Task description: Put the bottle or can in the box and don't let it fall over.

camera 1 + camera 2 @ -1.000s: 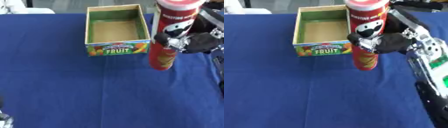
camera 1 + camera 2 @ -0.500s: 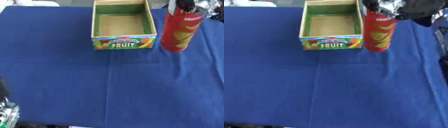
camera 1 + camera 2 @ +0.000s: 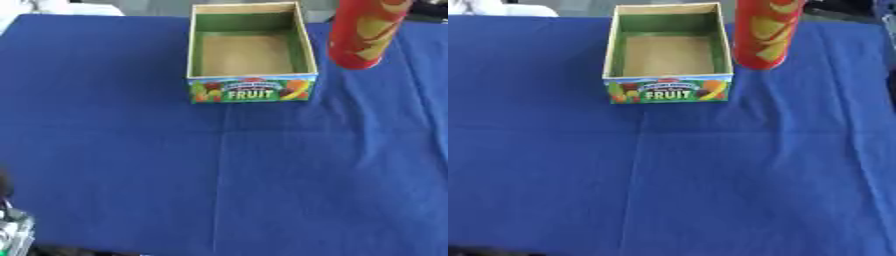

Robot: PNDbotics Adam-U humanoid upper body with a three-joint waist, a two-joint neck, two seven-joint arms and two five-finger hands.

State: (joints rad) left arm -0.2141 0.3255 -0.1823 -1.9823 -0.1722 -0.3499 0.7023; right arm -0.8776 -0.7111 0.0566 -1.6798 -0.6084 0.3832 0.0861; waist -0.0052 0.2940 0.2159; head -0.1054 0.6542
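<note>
The open cardboard box (image 3: 250,92), green inside with "FRUIT" on its front, stands on the blue cloth at the top middle. A tall red can (image 3: 362,33) with yellow chips printed on it is just right of the box's right wall, slightly tilted. Its top is cut off by the upper edge, and its base sits level with the box's middle. A dark bit of my right hand (image 3: 430,6) shows at the top right corner beside the can, but the grip is hidden. At the lower left corner only a silver-grey piece of my left hand (image 3: 12,231) is visible.
The blue tablecloth (image 3: 710,180) covers the whole table, with a crease running down the middle. Something white (image 3: 61,7) lies past the far left edge.
The whole picture has shifted, so the camera moved. Relative to the box, the can's base has risen from below the box's front to beside its right wall. My right hand has left most of the view.
</note>
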